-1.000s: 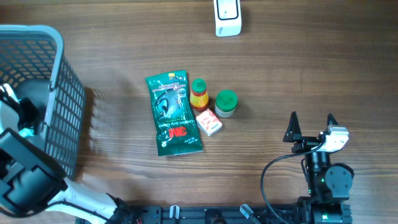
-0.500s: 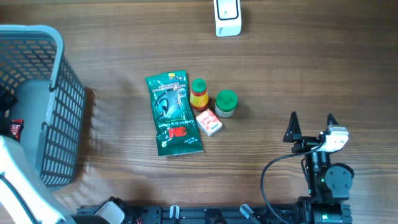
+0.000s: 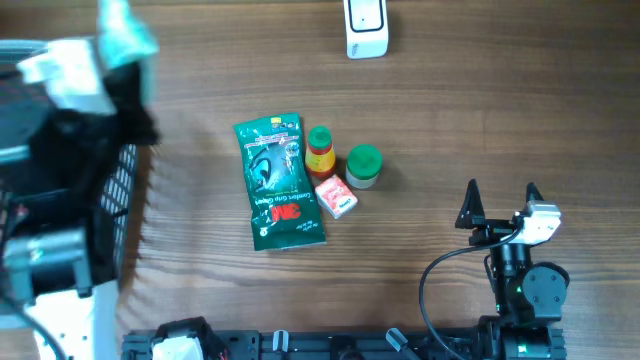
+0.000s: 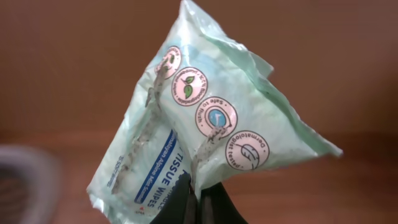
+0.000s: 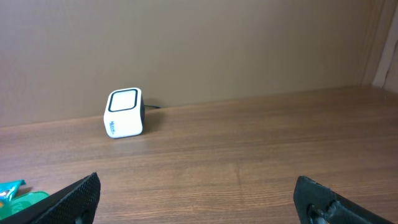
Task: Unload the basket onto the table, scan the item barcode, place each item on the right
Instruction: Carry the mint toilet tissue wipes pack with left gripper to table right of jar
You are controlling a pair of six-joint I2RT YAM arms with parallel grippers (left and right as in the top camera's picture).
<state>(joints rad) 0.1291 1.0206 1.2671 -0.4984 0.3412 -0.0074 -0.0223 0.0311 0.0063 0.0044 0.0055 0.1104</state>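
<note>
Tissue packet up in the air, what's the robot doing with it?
The left claw is pinched shut on the tissue wipes pack, holding it up near the basket. The right claw is open, holding nothing. The white scanner sits at the far edge; the pack isn't in front of it yet.

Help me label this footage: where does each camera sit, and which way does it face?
Overhead: above the table, looking straight down; right gripper, blurred left arm.
Left wrist: behind the left gripper, facing the wipes pack it pinches.
Right wrist: low, facing the scanner between its open jaws.
Shared: scanner, overhead and right wrist.
</note>
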